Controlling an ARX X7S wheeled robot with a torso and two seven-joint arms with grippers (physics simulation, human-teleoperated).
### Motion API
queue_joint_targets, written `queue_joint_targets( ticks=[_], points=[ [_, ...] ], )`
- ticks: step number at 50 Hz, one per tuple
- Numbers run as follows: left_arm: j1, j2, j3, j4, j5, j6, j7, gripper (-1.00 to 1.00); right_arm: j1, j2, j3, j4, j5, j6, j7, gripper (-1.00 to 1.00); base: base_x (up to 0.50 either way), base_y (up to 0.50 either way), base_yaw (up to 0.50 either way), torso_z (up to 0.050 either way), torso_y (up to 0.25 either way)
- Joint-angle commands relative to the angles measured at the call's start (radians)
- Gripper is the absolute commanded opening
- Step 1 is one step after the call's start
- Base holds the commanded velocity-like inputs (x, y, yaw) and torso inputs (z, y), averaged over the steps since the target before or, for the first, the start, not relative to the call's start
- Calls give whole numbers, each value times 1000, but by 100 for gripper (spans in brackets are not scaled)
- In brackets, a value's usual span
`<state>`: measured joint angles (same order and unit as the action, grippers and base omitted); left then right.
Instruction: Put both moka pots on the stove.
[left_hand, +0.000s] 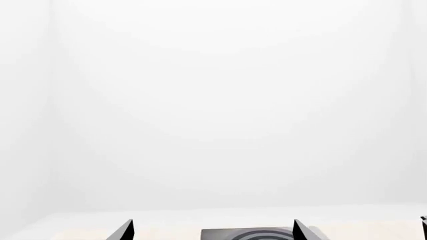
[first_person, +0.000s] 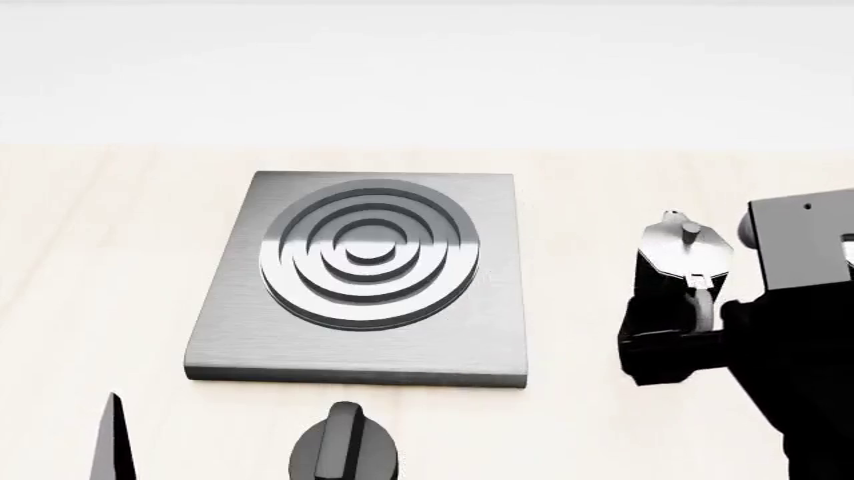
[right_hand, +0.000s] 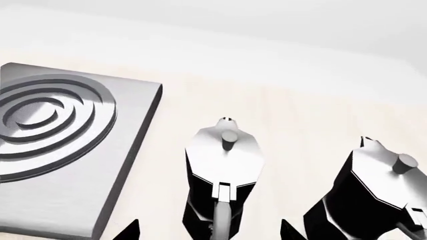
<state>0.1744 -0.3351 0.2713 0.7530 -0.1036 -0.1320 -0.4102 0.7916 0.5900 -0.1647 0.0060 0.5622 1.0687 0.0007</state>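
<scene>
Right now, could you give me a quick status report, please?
Right claw open, straddling the near moka pot. Left claw open, empty. Second moka pot beside it; stove bare. Nothing in the way.

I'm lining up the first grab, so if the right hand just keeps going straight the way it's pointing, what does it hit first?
Most likely the nearer moka pot: in the right wrist view its handle sits between the right hand's open fingertips. The second moka pot stands off to one side, the stove to the other. Depth is unclear.

1. A pale wood-grain table (first_person: 107, 250) carried everything.
2. The stove (first_person: 481, 330) lay flat on it.
3. Two moka pots (right_hand: 223, 170) (right_hand: 373, 195) stood beside the stove.
4. A black knob (first_person: 344, 450) sat near the stove's front edge.
</scene>
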Motion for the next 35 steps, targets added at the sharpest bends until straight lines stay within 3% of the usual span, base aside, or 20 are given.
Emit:
queue_joint_targets(
  ticks=[1,35],
  points=[
    [-2,-5,1,-2,-4,1,-6,100,14,-18,-34,85,-31,-52,-17,100,0,0,0,0,0],
    [-12,-14,18,-19,-8,8,-16,100,72,-83,-72,386,-101,-224,-59,100,0,0,0,0,0]
  ],
)
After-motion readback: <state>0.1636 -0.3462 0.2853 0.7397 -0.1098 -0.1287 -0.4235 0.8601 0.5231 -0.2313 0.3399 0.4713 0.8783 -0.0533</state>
